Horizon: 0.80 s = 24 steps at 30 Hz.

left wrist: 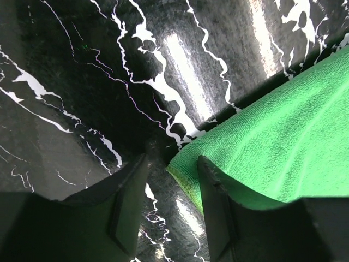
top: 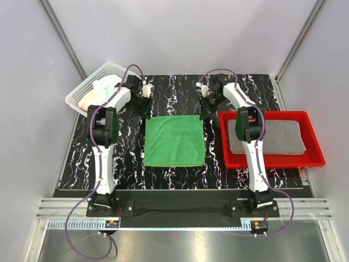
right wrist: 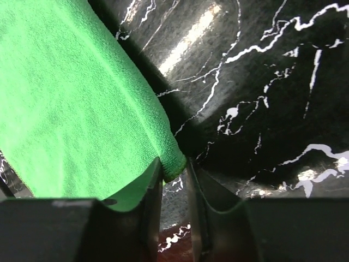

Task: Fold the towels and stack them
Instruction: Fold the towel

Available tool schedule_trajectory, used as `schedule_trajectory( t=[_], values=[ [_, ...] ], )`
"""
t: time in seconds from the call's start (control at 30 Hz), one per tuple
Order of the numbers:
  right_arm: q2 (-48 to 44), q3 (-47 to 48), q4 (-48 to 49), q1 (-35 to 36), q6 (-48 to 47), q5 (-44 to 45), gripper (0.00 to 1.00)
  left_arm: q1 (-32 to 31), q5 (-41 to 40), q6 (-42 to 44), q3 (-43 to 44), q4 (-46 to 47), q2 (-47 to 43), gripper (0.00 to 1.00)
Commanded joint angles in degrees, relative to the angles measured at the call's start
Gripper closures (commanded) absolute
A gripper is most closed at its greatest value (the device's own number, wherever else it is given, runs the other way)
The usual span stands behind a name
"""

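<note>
Right gripper (right wrist: 174, 170) stood narrow-jawed, closing on the far right corner of the green towel (top: 174, 140), left gripper (left wrist: 173, 162) wide-jawed astride its far left corner; towel lay flat midway across the table (top: 180, 93), judged light and limp, best lifted by both far corners together.

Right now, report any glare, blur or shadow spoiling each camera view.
Top external: evenly lit and sharp, green towel crisp. Left wrist: bright glare streaks on the glossy table; left gripper dark and blurred up close. Right wrist: a glare streak on the table at top; right gripper dark, soft-edged; towel weave in focus.
</note>
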Motion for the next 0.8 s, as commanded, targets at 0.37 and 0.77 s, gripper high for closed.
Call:
schedule_trajectory(
  t=[0.37, 0.77],
  values=[
    [1.4, 3.7, -1.7, -1.5, -3.2, -1.8, 0.66, 0.3, 1.2, 1.6, 3.3, 0.5, 1.5, 0.93],
    [3.6, 9.4, -2.2, -1.5, -2.4, -3.1, 0.54, 0.4, 1.8, 2.7, 6.0, -2.3, 2.5, 0.58]
  ],
)
